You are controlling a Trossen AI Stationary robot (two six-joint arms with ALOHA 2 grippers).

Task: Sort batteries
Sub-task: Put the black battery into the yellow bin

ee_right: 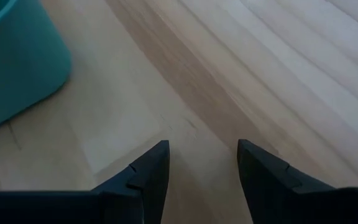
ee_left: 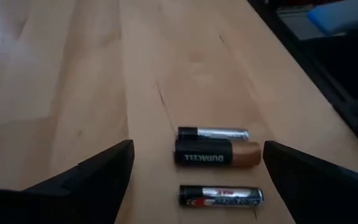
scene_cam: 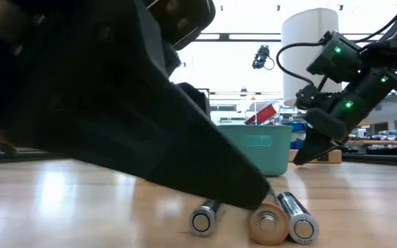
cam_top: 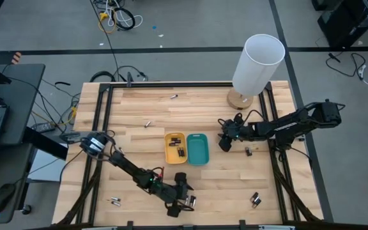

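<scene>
- Your left gripper [ee_left: 194, 168] hangs spread wide, empty, above three batteries [ee_left: 216, 152] at the table's [cam_top: 222, 185] 6 o'clock edge.
- Your right gripper [ee_right: 202, 162] is parted, empty, at 3 o'clock of the teal tray [cam_top: 197, 148].

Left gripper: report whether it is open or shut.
Open. In the left wrist view the left gripper has its fingers spread wide, straddling three batteries lying on the table, gripping none.

You see two trays, one yellow [cam_top: 174, 147] and one teal [cam_top: 197, 149]. One lamp [cam_top: 255, 65] stands on the table [cam_top: 209, 179]. Three batteries [ee_left: 216, 152] lie together near the left gripper.
</scene>
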